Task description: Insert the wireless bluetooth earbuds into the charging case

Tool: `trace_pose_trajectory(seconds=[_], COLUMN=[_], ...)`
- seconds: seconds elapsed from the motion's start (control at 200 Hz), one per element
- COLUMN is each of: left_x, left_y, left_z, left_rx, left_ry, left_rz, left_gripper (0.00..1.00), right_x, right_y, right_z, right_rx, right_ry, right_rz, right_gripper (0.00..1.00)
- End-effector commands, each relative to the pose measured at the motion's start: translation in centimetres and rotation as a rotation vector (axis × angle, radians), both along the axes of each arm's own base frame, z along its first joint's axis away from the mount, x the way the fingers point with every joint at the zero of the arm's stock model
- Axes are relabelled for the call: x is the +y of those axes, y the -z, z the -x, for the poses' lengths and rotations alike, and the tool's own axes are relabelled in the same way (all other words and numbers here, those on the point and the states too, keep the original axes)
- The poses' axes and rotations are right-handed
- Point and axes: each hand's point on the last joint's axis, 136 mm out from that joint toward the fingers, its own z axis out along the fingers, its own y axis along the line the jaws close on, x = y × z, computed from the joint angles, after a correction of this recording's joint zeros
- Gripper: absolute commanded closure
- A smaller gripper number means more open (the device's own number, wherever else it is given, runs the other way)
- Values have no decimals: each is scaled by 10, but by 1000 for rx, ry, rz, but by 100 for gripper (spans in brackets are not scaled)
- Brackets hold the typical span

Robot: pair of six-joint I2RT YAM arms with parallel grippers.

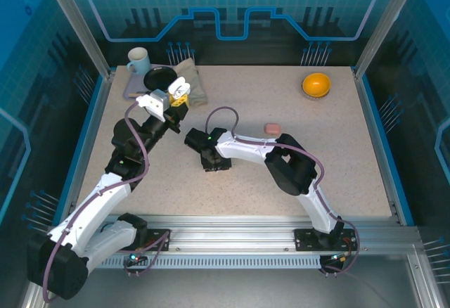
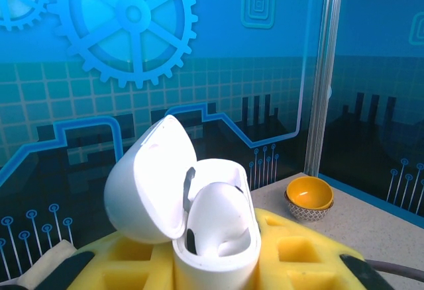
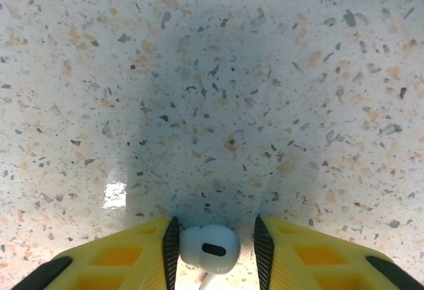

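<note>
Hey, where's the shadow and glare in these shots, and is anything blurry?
Right wrist: a broad soft shadow darkens the tabletop beyond the white earbud, one small glare patch at lower left. Left wrist: the charging case is sharp, evenly lit.

Left arm is stretched forward, wrist raised; left gripper is clamped on the open charging case. Right arm is folded inward toward centre; right gripper is pointed down, jaws parted around a white earbud.
</note>
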Motion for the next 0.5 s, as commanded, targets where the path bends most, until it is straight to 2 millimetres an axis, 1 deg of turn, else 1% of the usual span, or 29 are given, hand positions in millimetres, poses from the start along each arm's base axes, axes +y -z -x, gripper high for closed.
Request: trace_pose_trajectory(seconds=[0.0,0.085,0.325,0.495], left_x=[3,3,3,2], left_y=[-11,-10,-10,-10], left_z=[4,4,4,4], left_rx=[-38,-34,-33,-29], left_ry=[3,5,6,11], left_rz=[33,33,37,38], left_gripper=[100,100,100,100], right_x=[-11,-13,-16,-23], right_y=[8,7,1,-15], right_z=[2,3,3,0], right_rx=[23,17,-1,-48], right_ry=[30,32,32,43], right_rz=[30,33,37,28], right_gripper=[65,67,70,72])
